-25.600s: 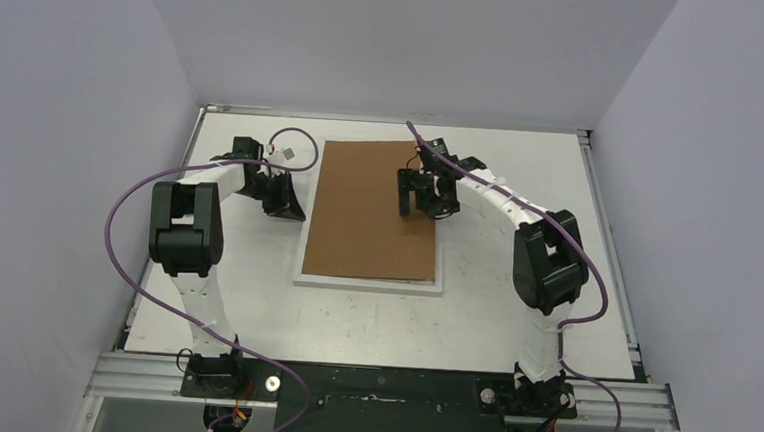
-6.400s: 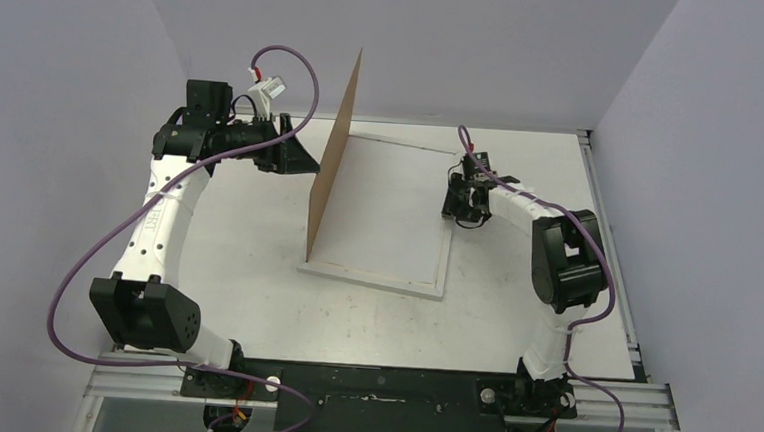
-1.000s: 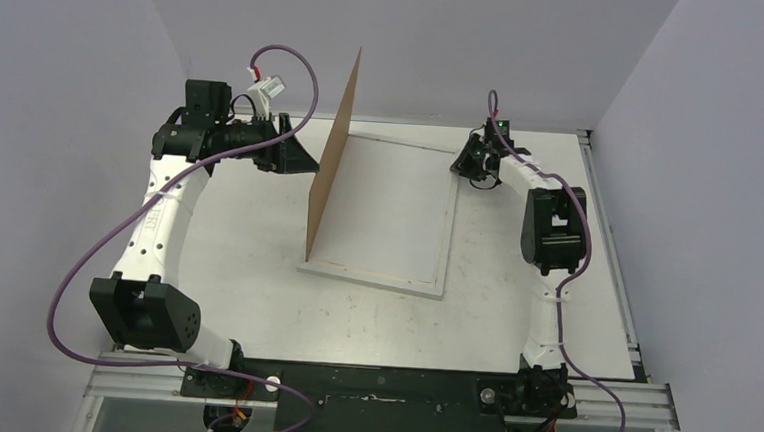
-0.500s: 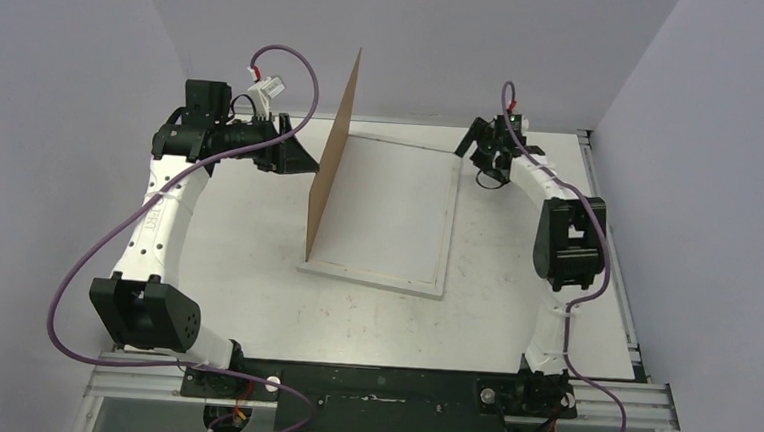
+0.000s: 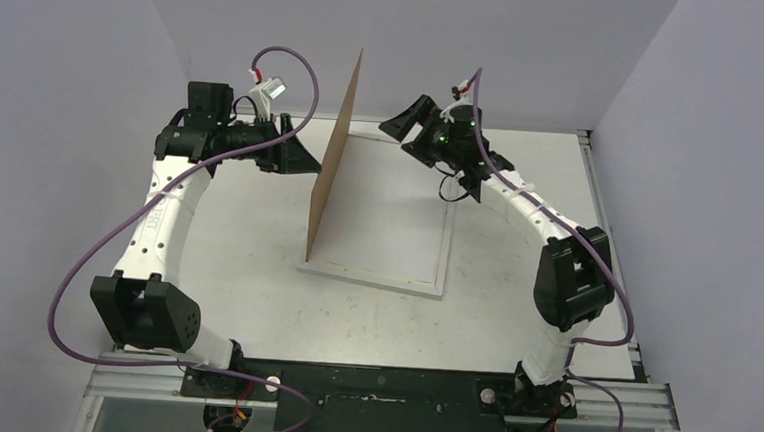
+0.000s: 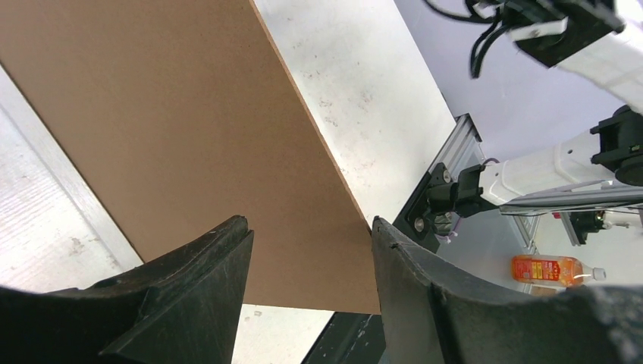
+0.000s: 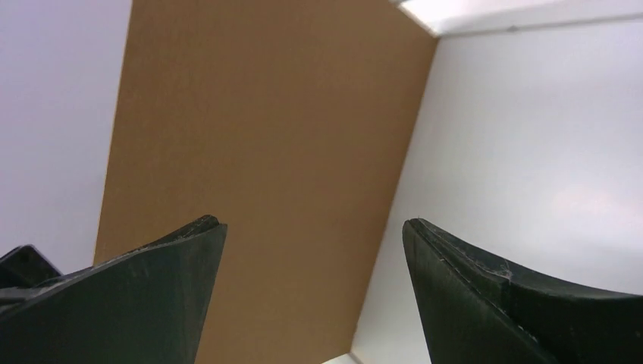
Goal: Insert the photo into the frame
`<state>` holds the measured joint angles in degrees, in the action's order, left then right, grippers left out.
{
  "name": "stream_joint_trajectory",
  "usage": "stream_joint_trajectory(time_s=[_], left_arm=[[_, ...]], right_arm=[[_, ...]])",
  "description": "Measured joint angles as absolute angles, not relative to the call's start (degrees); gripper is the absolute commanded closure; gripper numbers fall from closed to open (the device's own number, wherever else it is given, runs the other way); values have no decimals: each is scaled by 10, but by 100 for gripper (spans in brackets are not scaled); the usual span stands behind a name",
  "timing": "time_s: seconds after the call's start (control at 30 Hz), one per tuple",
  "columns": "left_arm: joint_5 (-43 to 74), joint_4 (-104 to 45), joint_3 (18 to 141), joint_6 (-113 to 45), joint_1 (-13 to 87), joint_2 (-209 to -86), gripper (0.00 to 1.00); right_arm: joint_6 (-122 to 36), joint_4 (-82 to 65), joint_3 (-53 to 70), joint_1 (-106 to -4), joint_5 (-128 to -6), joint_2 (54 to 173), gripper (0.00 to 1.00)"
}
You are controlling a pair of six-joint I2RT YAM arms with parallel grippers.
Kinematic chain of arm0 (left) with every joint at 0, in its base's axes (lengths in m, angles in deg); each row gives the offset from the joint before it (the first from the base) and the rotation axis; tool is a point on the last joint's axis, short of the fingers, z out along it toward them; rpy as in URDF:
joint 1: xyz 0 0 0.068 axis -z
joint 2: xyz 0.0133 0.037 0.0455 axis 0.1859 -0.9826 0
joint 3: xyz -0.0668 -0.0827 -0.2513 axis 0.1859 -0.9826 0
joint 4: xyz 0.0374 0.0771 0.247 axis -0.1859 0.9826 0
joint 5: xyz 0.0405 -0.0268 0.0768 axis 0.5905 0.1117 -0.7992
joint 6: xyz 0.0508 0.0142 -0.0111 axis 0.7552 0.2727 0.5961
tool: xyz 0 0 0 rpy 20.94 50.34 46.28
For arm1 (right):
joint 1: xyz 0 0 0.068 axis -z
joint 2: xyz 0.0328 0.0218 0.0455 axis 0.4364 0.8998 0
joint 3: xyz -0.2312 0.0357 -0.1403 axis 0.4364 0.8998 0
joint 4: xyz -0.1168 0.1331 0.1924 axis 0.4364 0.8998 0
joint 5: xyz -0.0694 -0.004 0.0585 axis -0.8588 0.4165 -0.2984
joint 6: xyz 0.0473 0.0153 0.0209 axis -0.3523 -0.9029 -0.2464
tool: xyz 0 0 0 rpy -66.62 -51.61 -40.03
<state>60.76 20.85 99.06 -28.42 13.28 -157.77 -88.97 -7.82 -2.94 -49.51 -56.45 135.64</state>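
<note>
Two end effectors are up off the desk [image 5: 351, 324], and both have their fingers spread with nothing clamped between them.

My left end effector [image 5: 306, 161] points sideways at the brown backing board [image 5: 336, 163]. From above, its tips appear to meet the board's flat left face, though I cannot be sure of contact. Through the left wrist camera, the brown face fills the gap beyond the two black fingers [image 6: 205, 296]. They face the board's flat side and are not pinching its edge.

Directly ahead of that end effector the board stands on edge, close to upright. Its lower edge runs along the left side of the frame [image 5: 369, 277].

The frame lies flat on the desk, on the far side of the board from my left end effector. It sits below my right end effector [image 5: 402, 122] and runs from there towards the arm bases. The right one hangs above the frame's far end, aimed at the board's right face, near it but apart. Its wrist camera shows the board ahead, between the wide-set fingers, and a pale surface to the right.

Inside the frame's white rim I see only a pale sheet. I cannot tell what it is, and I cannot pick out the photo in any view.
</note>
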Motion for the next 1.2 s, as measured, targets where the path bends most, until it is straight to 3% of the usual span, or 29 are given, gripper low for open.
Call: stream_joint_trajectory(time_s=[0.57,0.83,1.2], left_arm=[[598,189,988,-324,152,-1591,28],[588,187,988,-340,152,-1593,12],[585,162,996,-364,148,-1592,14]], right_arm=[[-1138,-353,91,-534,-510,1379,10],[-1169,-370,119,-537,-513,1371,10],[-1190,-378,178,-528,-540,1302,10]])
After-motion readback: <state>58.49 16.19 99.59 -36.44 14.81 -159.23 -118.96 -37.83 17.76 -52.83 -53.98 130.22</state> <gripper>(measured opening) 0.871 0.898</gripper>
